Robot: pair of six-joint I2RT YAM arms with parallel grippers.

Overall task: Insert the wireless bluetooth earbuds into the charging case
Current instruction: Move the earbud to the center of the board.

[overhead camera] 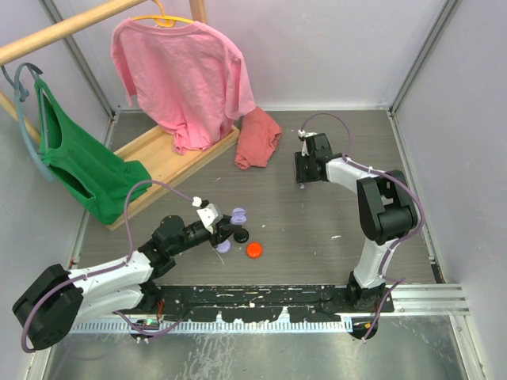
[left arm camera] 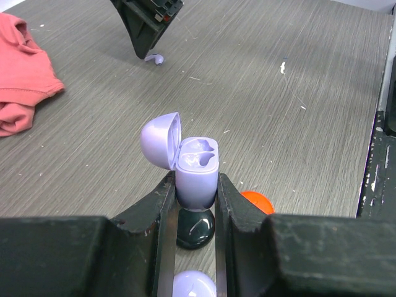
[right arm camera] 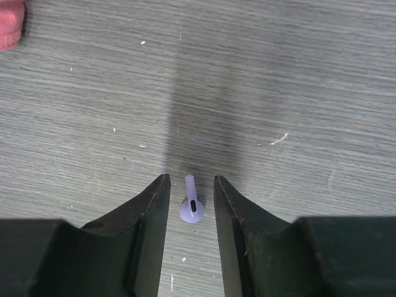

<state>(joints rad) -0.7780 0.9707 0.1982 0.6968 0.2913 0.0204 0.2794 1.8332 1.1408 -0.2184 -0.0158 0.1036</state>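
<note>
The lavender earbud (right arm camera: 191, 207) lies flat on the counter (right arm camera: 297, 80), just between the fingers of the right claw (right arm camera: 190, 185), which stand apart on either side and seem not to touch it. For a clean pick, the claw should settle squarely and close slowly on the round head, so the tiny piece does not skid away. Well apart from it, the charging case (left arm camera: 197, 168) stands upright, clamped in the left claw (left arm camera: 195, 185), its lid open and both wells apparently empty
</note>
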